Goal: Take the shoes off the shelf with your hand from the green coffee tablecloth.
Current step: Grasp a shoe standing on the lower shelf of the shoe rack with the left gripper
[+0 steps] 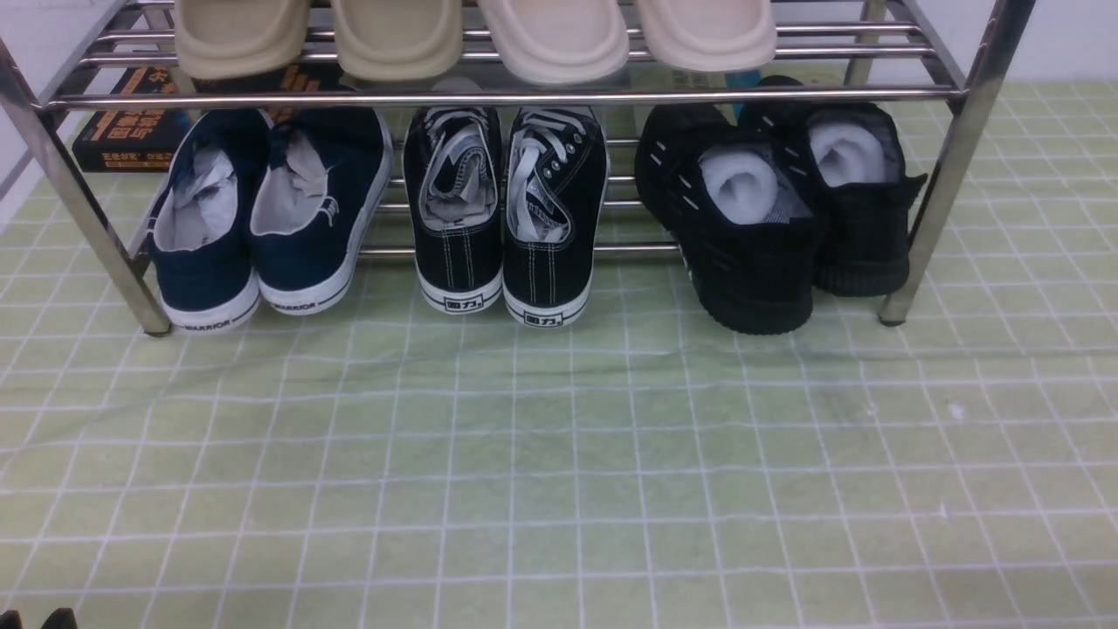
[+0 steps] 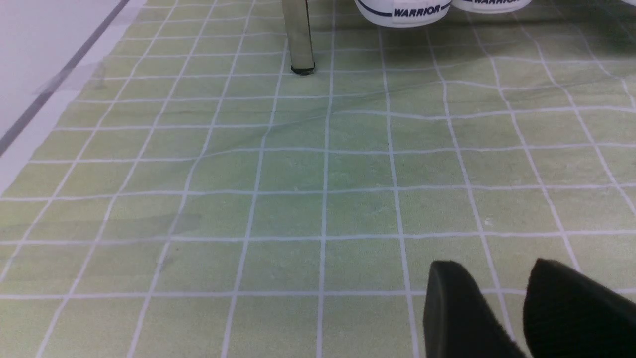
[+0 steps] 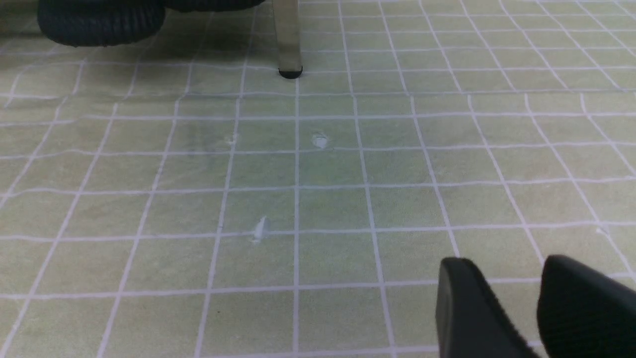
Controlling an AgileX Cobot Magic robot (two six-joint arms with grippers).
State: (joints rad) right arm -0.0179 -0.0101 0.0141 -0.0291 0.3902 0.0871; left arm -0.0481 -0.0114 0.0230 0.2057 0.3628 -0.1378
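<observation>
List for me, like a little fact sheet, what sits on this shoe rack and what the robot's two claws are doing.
Rack: chrome shoe rack, two tiers, on the green checked tablecloth
Upper tier: beige slippers
Lower tier, left to right: navy sneakers; black canvas sneakers, white laces; black knit sneakers
Behind rack, left: book
Left gripper: open, empty, over bare cloth
Right gripper: open, empty, over bare cloth
Canvas pair: on the rack, untouched

Shiny metal shelf, canvas shoes, matt tablecloth.
</observation>
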